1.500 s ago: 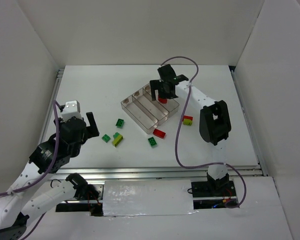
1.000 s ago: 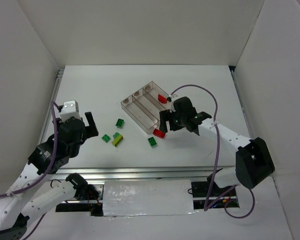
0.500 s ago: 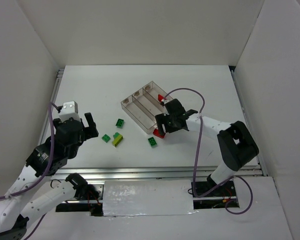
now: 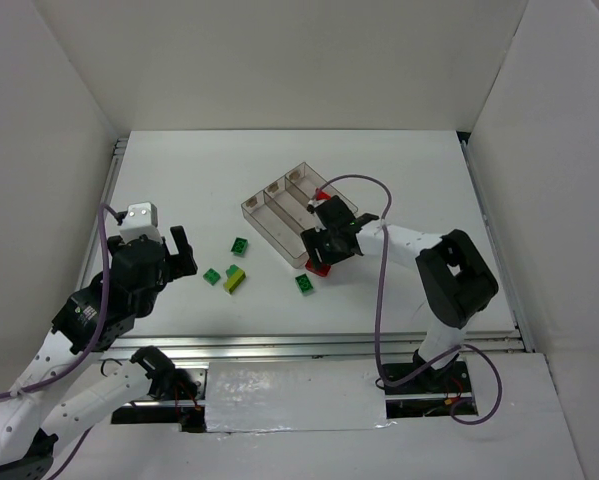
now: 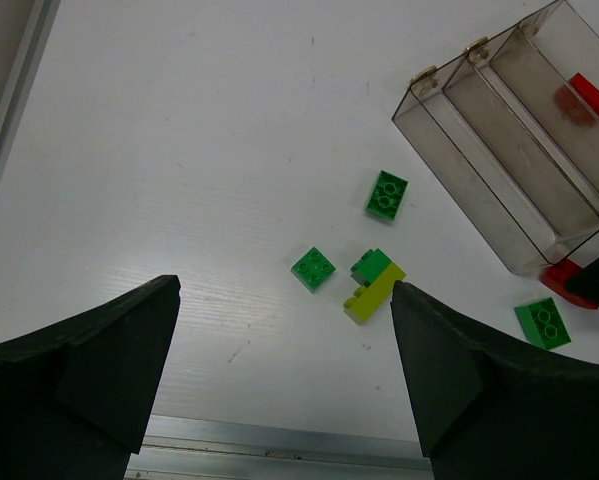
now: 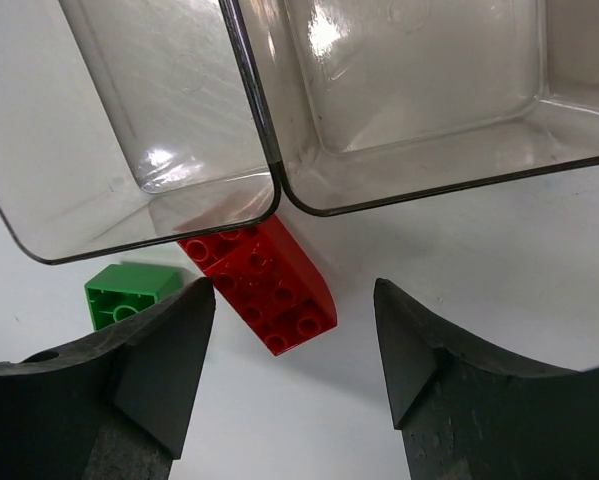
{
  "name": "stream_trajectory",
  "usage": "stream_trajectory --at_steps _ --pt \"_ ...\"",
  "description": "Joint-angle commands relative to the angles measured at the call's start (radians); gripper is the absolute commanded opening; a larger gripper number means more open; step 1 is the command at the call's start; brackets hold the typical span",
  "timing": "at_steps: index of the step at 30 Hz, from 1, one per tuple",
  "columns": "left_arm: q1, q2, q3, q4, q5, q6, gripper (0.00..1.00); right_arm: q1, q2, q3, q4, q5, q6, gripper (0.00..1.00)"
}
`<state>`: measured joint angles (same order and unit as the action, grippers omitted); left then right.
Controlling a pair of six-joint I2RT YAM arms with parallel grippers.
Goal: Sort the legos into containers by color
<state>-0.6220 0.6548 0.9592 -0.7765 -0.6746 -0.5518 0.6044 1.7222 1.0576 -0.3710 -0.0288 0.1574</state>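
Walled in on far side by tray (image 6: 251,120) end; open white table (image 6: 539,250) on near side. Hard to tell whether red lego (image 6: 264,285) slips under tray corner. Lies flat on table, long axis diagonal, from tray divider down toward right. Straddled by right gripper (image 6: 289,305), jaws parted, touching neither side. Just beside, green lego (image 6: 129,293), partly cut off by finger. Spread wide, holding nothing: left gripper (image 5: 284,290).

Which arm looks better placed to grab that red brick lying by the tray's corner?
Right. The right gripper stands open astride the red brick beside the tray. The left gripper hovers far off, over green bricks.
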Motion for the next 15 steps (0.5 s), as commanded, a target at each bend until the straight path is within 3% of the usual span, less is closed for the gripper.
stream_trajectory --at_steps 1,9,15 --pt "0.007 -0.001 -0.005 0.048 0.001 0.016 0.99 0.008 0.028 0.048 -0.051 0.003 -0.019 0.72" --pt "0.007 0.002 -0.005 0.049 0.006 0.018 0.99 0.028 0.056 0.056 -0.081 -0.003 -0.024 0.71" --pt "0.007 0.0 -0.007 0.052 0.009 0.02 1.0 0.029 0.06 0.061 -0.089 0.013 -0.021 0.55"
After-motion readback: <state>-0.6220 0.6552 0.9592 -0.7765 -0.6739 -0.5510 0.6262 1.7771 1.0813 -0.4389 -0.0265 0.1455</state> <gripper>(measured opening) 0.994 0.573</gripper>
